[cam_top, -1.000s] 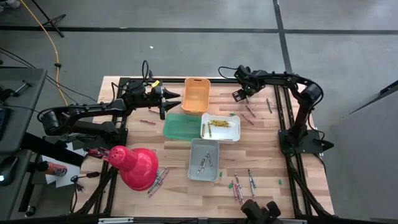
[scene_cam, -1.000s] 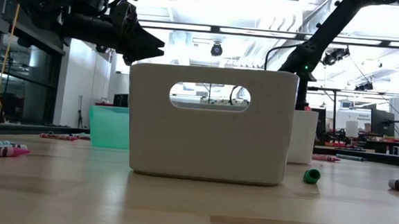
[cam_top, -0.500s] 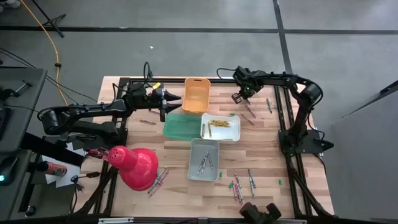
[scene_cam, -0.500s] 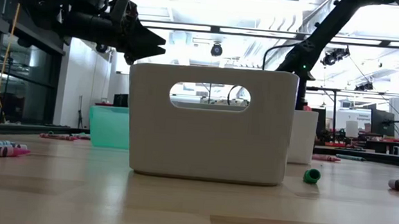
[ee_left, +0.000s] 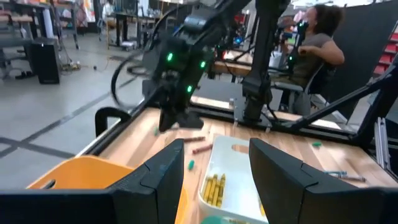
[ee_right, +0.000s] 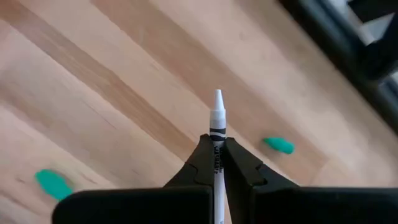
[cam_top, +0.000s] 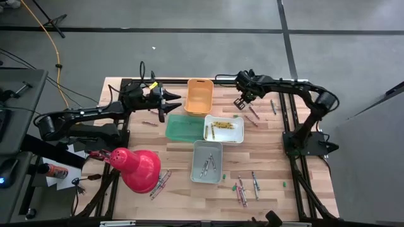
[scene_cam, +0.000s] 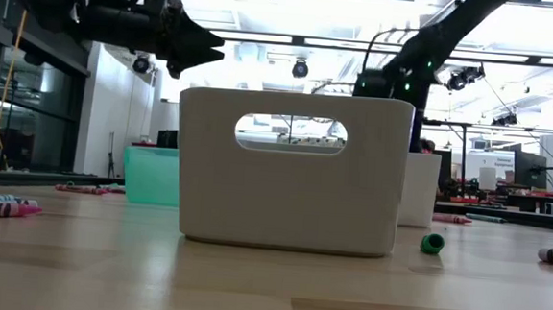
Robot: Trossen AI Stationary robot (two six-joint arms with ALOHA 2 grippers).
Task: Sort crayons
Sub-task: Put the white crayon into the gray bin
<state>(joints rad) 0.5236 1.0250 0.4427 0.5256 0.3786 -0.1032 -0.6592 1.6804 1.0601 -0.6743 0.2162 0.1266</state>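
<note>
White, black-banded crayon (ee_right: 217, 127) in right gripper (ee_right: 216, 163)

four bins (cam_top: 206, 128) cluster mid-table, crayons (cam_top: 246, 186) scattered around them

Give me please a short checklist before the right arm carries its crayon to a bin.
1. Right gripper shut on white crayon: ok.
2. Crayon lifted clear of the wooden table: cannot tell.
3. Crayon straight between the fingers: ok.
4. Grey bin holding grey crayons is uncovered: ok.
5. Left gripper open, beside the orange bin, away from the grey bin: ok.
</note>
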